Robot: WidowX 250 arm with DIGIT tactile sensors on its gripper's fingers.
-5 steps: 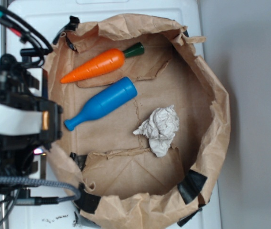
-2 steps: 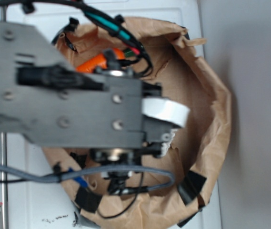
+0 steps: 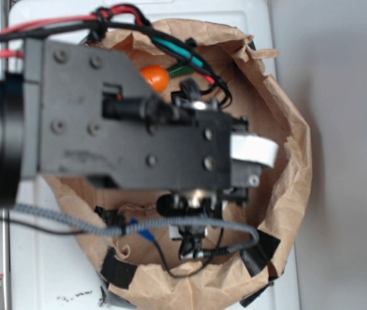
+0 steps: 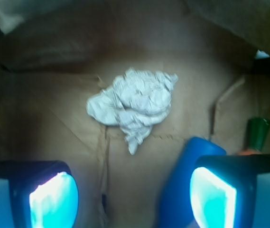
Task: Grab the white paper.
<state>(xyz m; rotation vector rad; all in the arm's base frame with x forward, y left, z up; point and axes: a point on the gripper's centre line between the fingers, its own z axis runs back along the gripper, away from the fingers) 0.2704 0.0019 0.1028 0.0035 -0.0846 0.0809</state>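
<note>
Hand (image 4: 132, 194) fingers spread apart above the white paper (image 4: 132, 107), which the arm (image 3: 125, 135) hides in the exterior view.

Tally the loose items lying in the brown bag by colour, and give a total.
White: 1, the white paper
Blue: 1, the blue bottle
Orange with green top: 1, the carrot
Total: 3

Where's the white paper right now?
In the wrist view the white paper lies on the brown bag floor, centred ahead of the open pincer, up-left of the blue bottle. The arm hides it in the exterior view.
</note>
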